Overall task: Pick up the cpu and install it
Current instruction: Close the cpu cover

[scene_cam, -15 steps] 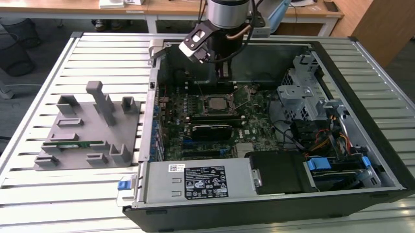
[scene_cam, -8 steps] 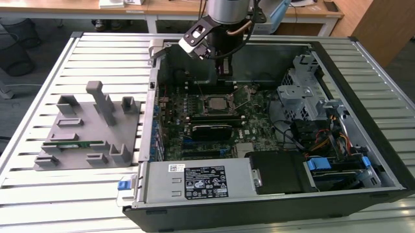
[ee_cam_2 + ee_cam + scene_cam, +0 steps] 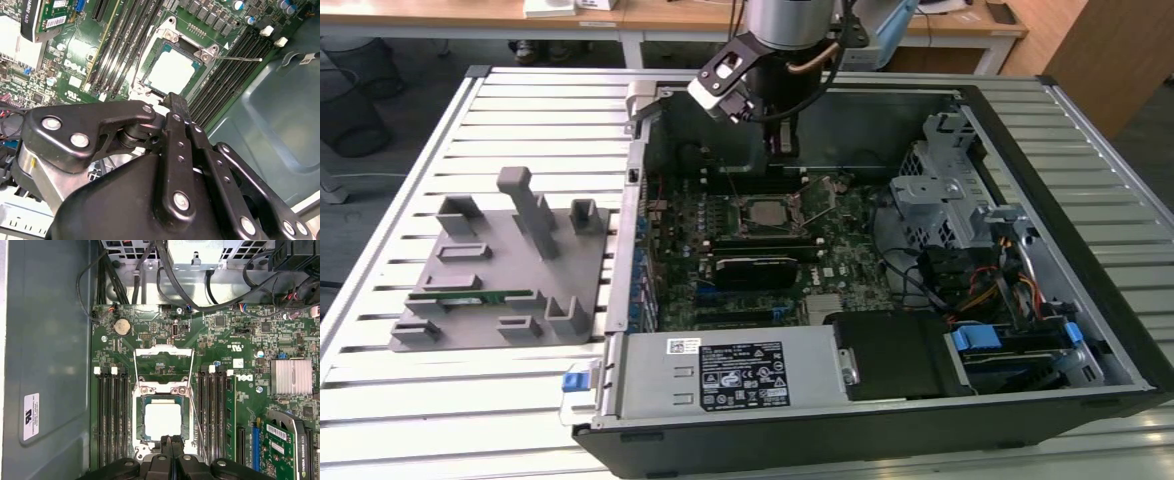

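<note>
Tool (image 3: 170, 439) clenched, empty, beside cpu (image 3: 161, 421): flat square, pale silvery top, seated in socket (image 3: 141, 407)

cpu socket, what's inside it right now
The cpu lies flat inside the socket, silvery top up. The gripper covers one edge; whatever lies beneath the cpu is hidden.

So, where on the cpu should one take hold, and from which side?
By two opposite thin edges, straight from above. The cpu lies flat in its socket, top up, so only the edges can be pinched. The socket frame sits close around them, so room looks tight.
</note>
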Controlling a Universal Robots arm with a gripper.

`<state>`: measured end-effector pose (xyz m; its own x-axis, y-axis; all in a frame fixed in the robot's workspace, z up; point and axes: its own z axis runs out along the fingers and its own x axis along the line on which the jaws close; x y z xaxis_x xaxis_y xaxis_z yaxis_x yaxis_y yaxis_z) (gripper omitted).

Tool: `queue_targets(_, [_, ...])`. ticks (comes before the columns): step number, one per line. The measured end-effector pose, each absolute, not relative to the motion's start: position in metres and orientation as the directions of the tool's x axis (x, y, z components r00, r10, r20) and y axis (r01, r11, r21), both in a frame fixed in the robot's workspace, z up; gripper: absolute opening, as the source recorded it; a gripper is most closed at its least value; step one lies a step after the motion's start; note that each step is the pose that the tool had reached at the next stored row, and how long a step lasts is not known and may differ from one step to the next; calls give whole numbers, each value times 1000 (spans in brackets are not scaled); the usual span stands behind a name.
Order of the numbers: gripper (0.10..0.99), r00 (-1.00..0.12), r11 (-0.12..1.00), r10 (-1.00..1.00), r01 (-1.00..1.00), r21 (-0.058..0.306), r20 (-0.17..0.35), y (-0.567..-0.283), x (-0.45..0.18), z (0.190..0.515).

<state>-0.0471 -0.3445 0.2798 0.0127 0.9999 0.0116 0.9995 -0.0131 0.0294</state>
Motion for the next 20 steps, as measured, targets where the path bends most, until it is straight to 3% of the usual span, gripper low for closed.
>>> queue_targets(20, [106,13,-13,1000,999,29,11,-345,-43,283])
